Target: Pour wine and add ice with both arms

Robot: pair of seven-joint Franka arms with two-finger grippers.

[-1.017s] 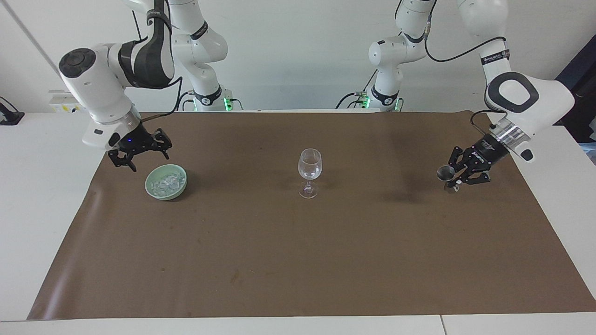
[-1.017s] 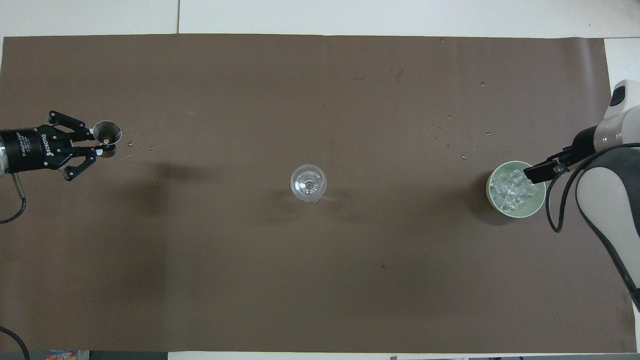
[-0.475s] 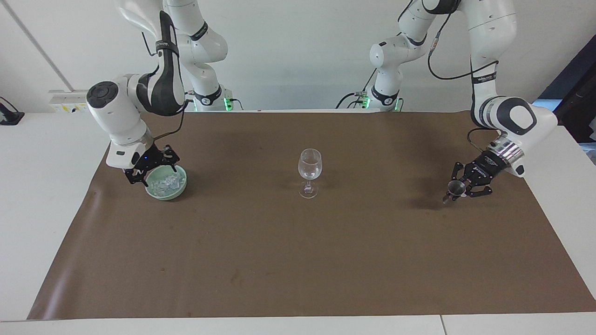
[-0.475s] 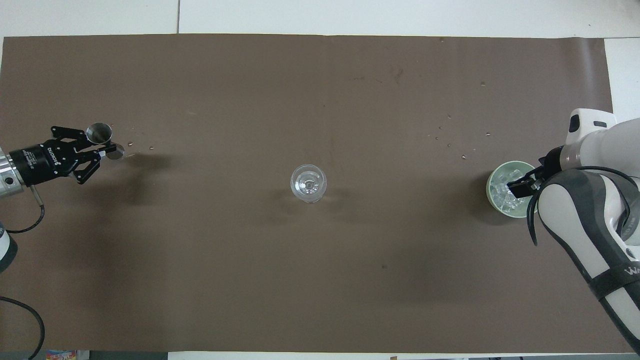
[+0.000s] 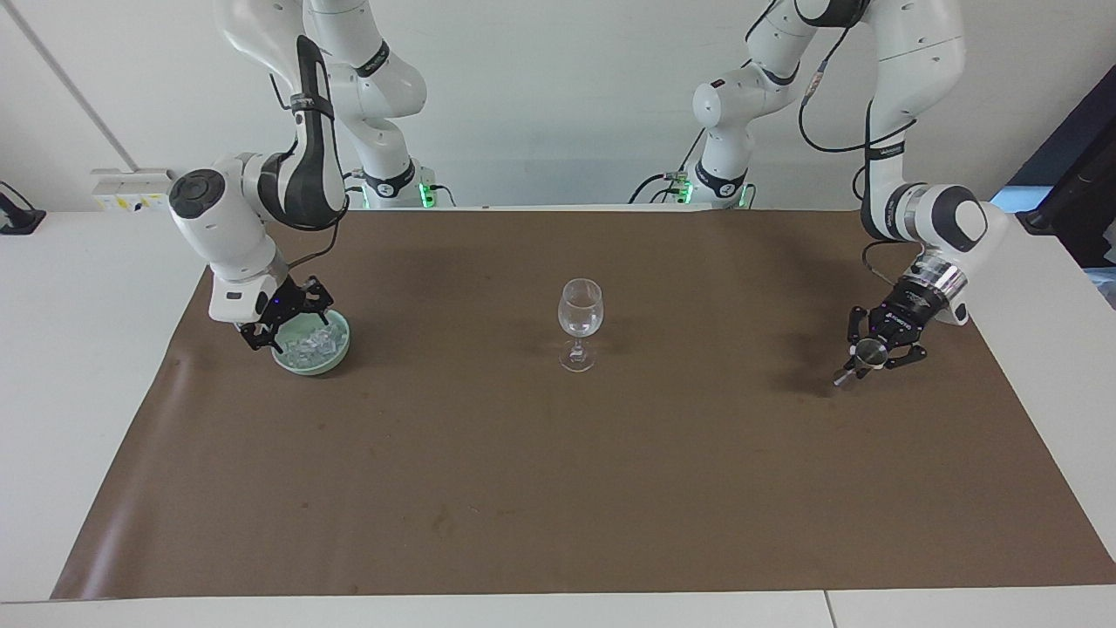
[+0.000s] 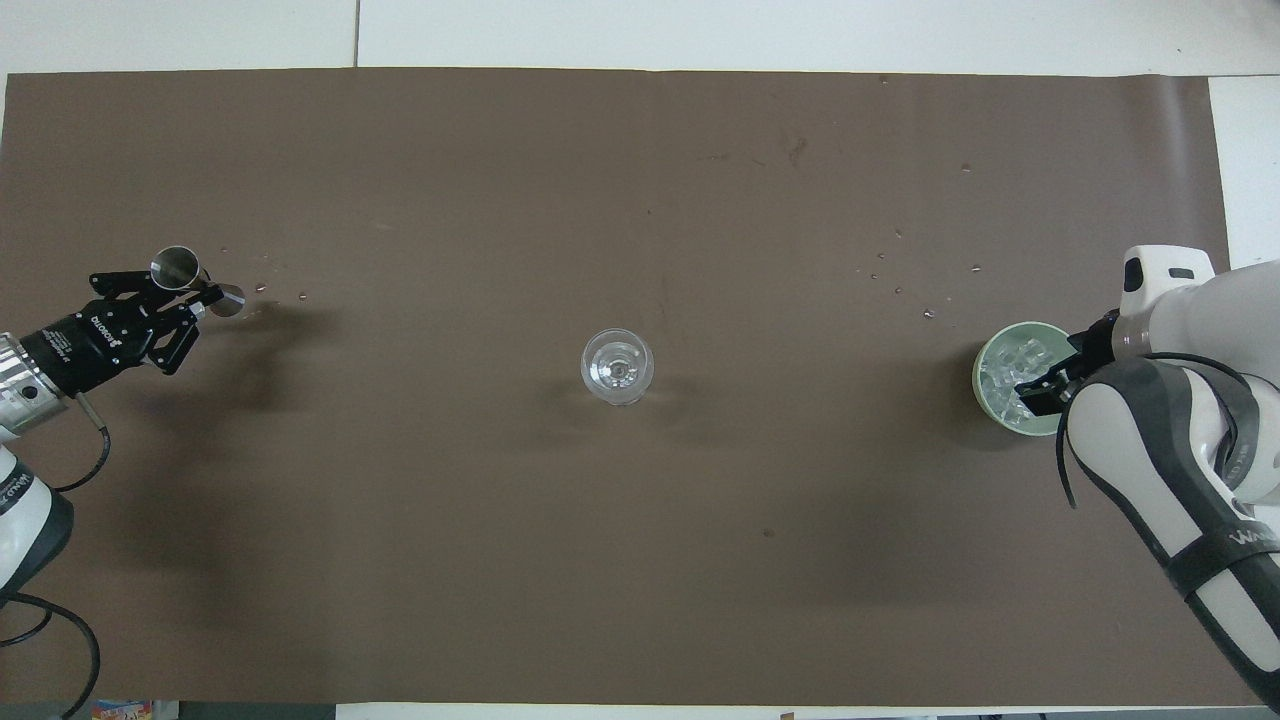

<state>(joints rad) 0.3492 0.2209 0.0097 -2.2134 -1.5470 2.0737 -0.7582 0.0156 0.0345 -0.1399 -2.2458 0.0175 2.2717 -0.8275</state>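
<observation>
A clear wine glass (image 5: 580, 314) (image 6: 617, 366) stands upright mid-mat and looks empty; no wine shows in either view. My left gripper (image 5: 868, 354) (image 6: 196, 296) is shut on a small metal jigger (image 5: 860, 358) (image 6: 172, 267), tilted just above the mat at the left arm's end. A pale green bowl (image 5: 338, 352) (image 6: 983, 385) holding ice (image 5: 309, 345) (image 6: 1008, 378) sits at the right arm's end. My right gripper (image 5: 288, 328) (image 6: 1042, 384) is just above the ice in the bowl, jaws spread; its tips show above the rim.
A brown mat (image 5: 558, 488) (image 6: 640, 560) covers the table, with white tabletop (image 5: 70, 366) around it. Small specks lie on the mat by the jigger (image 6: 262, 288) and near the bowl (image 6: 928, 314).
My right gripper came down from above the bowl's edge toward the ice. My left gripper sank toward the mat with the jigger and drew back toward its end.
</observation>
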